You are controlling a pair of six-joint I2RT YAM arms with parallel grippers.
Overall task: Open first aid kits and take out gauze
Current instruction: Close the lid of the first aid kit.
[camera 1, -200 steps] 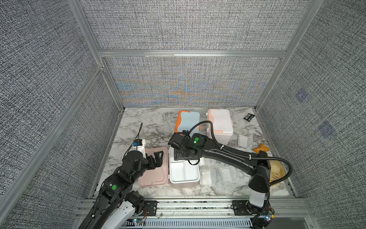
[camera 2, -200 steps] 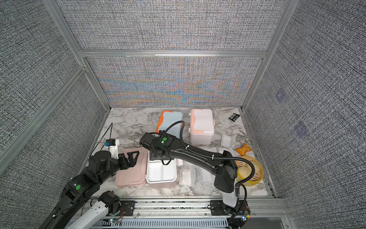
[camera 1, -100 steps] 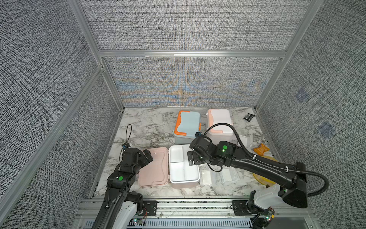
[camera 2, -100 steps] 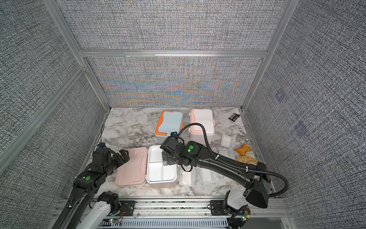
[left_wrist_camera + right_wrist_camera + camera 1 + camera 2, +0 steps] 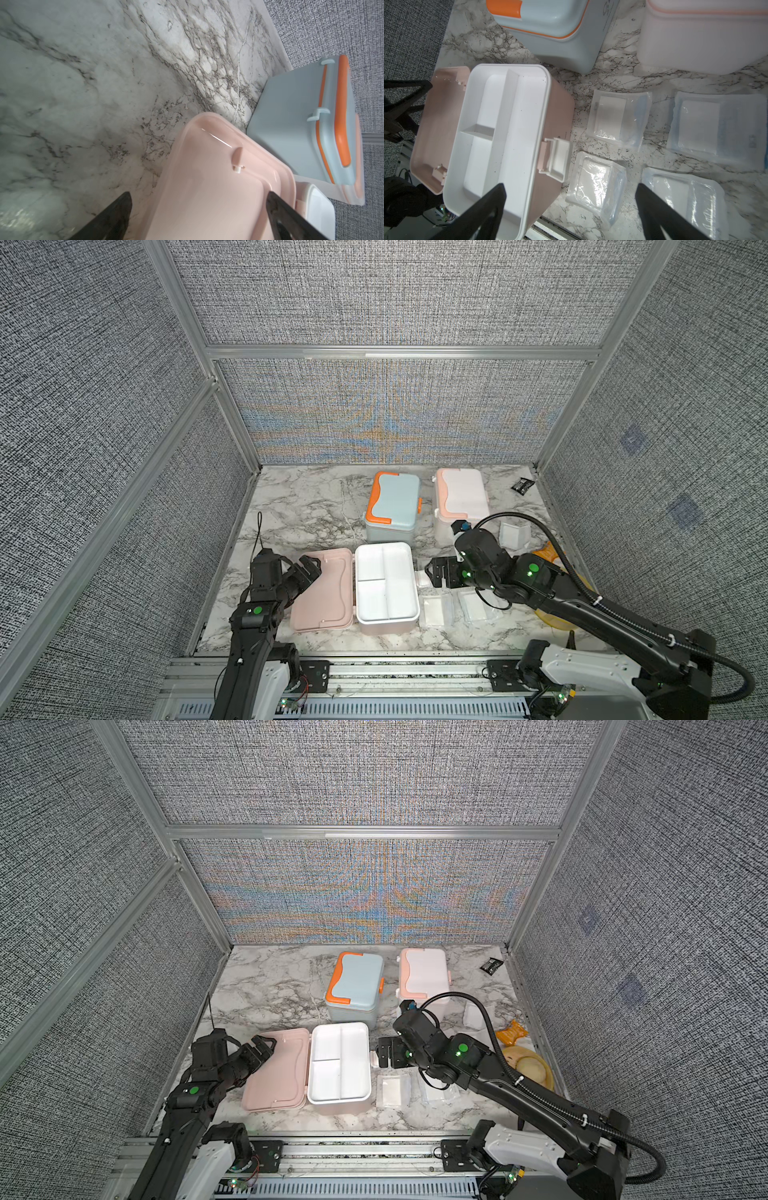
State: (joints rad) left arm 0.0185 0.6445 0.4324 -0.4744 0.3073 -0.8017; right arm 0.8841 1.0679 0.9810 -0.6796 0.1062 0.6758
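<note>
Since only one of the three first aid kits stands open, I judge the task roughly a third done, reading the table as a dial with twelve at the back wall.

At about eight o'clock the left gripper (image 5: 311,567) hovers over the pink lid (image 5: 322,593). Its jaws are spread wide and hold nothing. The lid is folded flat onto the marble, beside its box. Just toward six from the centre sits the pink kit (image 5: 386,624) itself. Its white tray (image 5: 500,128) is divided into three compartments, and every one is bare.

At twelve stands the blue and orange kit (image 5: 392,506), lid down. At one o'clock is the white and peach kit (image 5: 459,493), also shut. What either holds cannot be seen, so both are left to open and empty.

At four to five o'clock, just beside the pink kit's latch side, four gauze packets (image 5: 612,116) lie flat on the marble. They sit near one another and none is in a box. Two show plainly in a top view (image 5: 434,610); the arm covers the rest.

Over them hangs the right gripper (image 5: 432,574), its jaws at their widest and empty. A small black packet (image 5: 521,485) lies apart at two o'clock.
</note>
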